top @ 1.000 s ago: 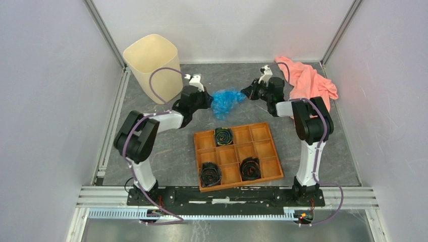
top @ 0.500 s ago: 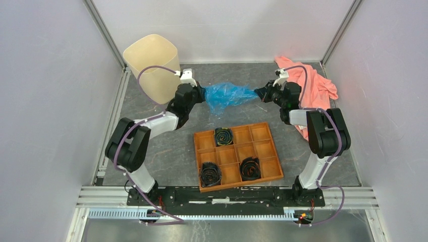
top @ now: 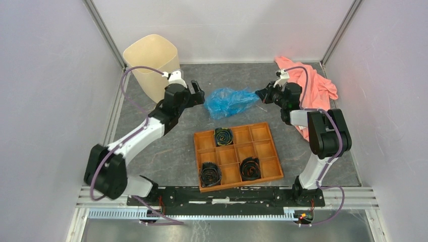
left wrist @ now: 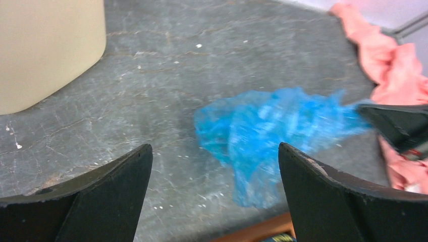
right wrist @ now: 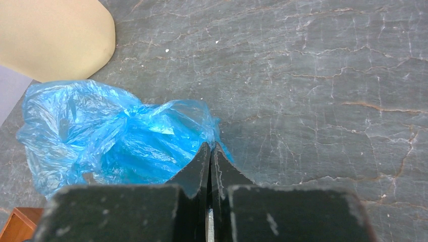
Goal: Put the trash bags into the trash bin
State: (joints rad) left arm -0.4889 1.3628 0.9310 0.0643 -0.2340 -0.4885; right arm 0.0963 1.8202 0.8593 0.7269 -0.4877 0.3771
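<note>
Blue bag [top: 229,101] pinched by right jaws, left jaws spread, apart

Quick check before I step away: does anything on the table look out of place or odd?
The bag lies crumpled on the table, not in the bin, with only the right jaws shut on one edge. A pink cloth sits heaped in the far right corner, loose and rumpled.
</note>
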